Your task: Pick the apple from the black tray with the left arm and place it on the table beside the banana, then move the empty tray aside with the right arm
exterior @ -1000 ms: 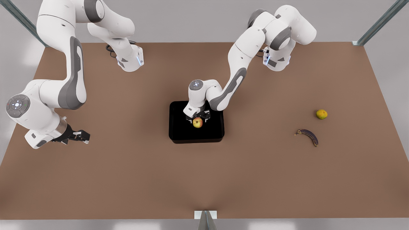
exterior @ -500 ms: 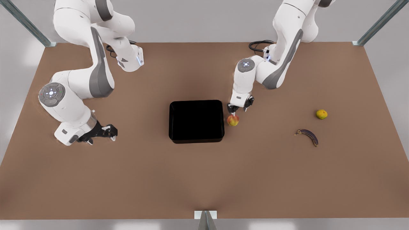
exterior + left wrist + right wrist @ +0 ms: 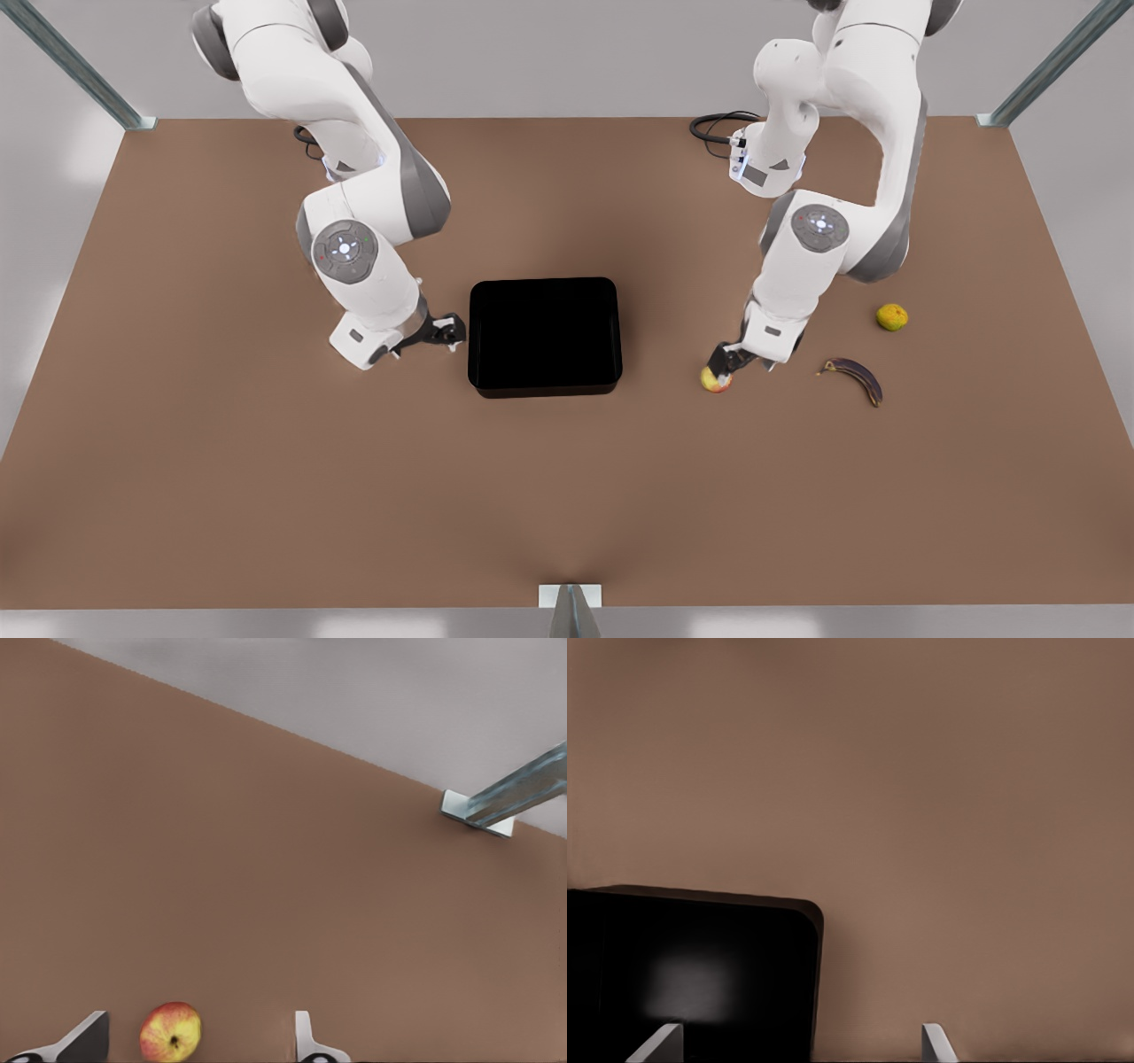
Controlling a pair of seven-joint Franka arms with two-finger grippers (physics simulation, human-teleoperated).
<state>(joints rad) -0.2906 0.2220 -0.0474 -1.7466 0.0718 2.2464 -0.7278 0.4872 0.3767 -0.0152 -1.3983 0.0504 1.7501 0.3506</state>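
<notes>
Left gripper (image 3: 722,365), fingers spread wide. The apple (image 3: 716,380) sits between them on the table (image 3: 266,496), with a clear gap to each fingertip in my left wrist view, so I have hold of nothing. Apple (image 3: 170,1032) reads as resting on the wood, nearer one finger than the other.

The banana (image 3: 853,376) lies off to the side of this gripper, toward the front view's right, near the apple but not touching. A small orange citrus (image 3: 892,316) sits a little past the banana.

Right gripper (image 3: 443,334), fingers also open, empty. It hangs just beside the tray (image 3: 545,381), at the wall on the front view's left. In the right wrist view a rounded tray corner (image 3: 806,912) lies between and ahead of my fingertips; no contact that I can make out.

Progress: apple is out of the tray and down beside the banana, so I judge the first half done. Tray is empty and not yet shifted. Left: lift the left arm clear; close the right fingers on the wall and move the tray aside.
</notes>
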